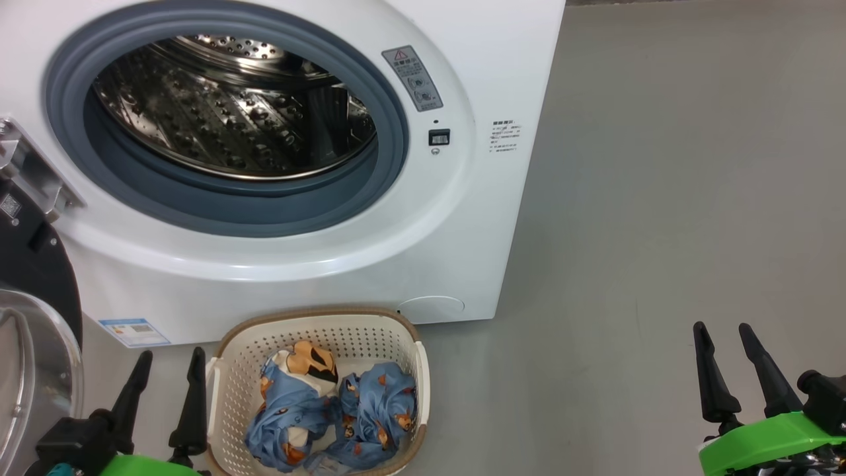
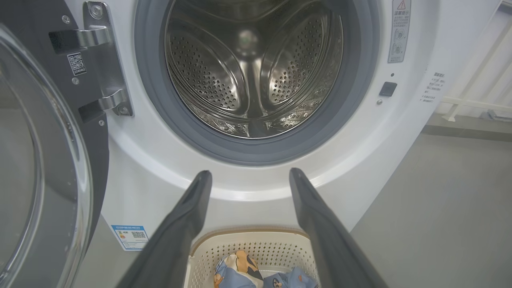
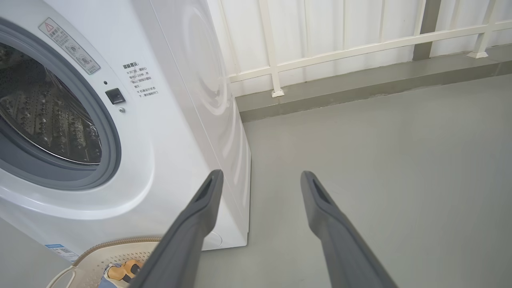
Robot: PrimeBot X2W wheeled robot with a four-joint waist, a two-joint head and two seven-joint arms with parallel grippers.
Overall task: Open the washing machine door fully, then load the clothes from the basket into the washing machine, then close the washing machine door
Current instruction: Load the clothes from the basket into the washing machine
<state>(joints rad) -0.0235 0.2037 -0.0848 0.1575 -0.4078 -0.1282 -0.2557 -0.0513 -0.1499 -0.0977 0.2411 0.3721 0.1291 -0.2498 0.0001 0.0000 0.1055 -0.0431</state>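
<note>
basket (image 1: 228,370): clothes (image 1: 330,413) inside | washing machine (image 1: 462,218) drum (image 1: 231,106): bare steel

The light is bright, even and soft, with only faint shadows on the grey floor (image 1: 661,198). The steel drum (image 2: 252,72) shows small glints; the washing machine door (image 2: 24,180) at 9 o'clock carries pale glare. Wrist views bend straight lines near their edges, and the near fingers (image 2: 176,240) look soft.

Head view looks steeply down on the washing machine (image 1: 462,218) front and basket (image 1: 228,383). Left wrist view faces the drum (image 2: 208,80) squarely from nearby; right wrist view, obliquely; all three share drum and basket.
</note>
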